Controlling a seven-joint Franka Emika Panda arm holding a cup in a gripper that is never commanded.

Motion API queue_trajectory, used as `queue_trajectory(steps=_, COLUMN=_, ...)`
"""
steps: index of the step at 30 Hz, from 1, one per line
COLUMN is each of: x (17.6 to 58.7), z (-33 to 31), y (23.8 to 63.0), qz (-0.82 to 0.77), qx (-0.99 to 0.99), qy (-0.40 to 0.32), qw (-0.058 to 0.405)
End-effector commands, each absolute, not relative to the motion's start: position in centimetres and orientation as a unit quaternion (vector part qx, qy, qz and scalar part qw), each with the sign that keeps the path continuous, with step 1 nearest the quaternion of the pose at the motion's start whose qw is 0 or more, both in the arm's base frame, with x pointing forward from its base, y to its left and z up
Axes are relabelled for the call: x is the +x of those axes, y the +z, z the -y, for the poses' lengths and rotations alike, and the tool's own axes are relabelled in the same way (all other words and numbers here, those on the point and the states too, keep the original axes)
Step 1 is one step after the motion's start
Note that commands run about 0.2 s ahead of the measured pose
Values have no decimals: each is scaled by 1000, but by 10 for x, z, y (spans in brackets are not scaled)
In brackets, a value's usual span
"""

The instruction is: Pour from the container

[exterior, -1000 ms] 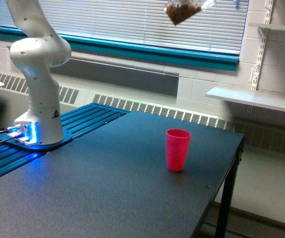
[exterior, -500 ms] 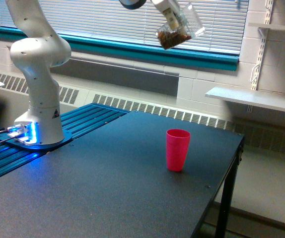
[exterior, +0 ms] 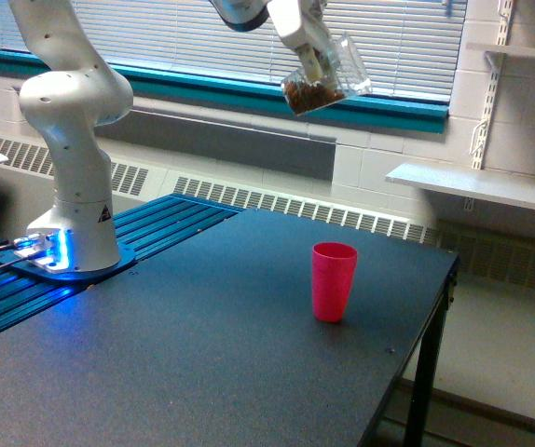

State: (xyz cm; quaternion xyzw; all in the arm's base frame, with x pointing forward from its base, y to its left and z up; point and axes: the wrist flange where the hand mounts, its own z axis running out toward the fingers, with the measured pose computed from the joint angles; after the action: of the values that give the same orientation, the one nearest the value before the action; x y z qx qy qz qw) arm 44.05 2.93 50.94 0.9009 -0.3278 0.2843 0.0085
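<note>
**A:** Right, where's your small clear plastic container (exterior: 325,74) just now, relative to the opaque red plastic cup (exterior: 334,280)?

**B:** High above it, and a touch toward the exterior view's left. You have it up in front of the window blinds (exterior: 249,42), well apart from the red cup, which stands upright on the dark table top (exterior: 202,354) with its mouth open to the ceiling.

**A:** And the claw?

**B:** Your gripper (exterior: 309,60) is closed on the container's wall, near its upper left side as this camera sees it. The fingers are partly hidden behind the clear plastic, so you can't read the exact grasp points.

**A:** How is the container lying?

**B:** Tilted. Its long axis runs from lower left to upper right, with the brown granular fill settled in the lower left end and the open rim pointing up and to the exterior view's right. Nothing is spilling.

**A:** So what does your pour turn on?

**B:** I'd judge it's the line from that rim down to the red cup's mouth. You would need to bring the rim lower and over the cup before tipping, or the fill could scatter on the table.
</note>
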Motion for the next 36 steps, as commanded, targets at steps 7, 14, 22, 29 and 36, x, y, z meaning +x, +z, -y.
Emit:
queue_trajectory(steps=7, x=438, z=-41, y=472, qz=337, qx=907, qy=254, qw=4)
queue_trajectory(steps=14, x=442, z=-41, y=448, qz=346, qx=909, qy=233, qw=5)
queue_trajectory(steps=22, x=444, z=-38, y=426, qz=356, qx=910, qy=210, qw=2)
queue_trajectory(steps=29, x=443, z=-36, y=414, qz=362, qx=911, qy=196, qw=8)
queue_trajectory(steps=36, x=441, z=-37, y=401, qz=362, qx=915, qy=176, qw=11)
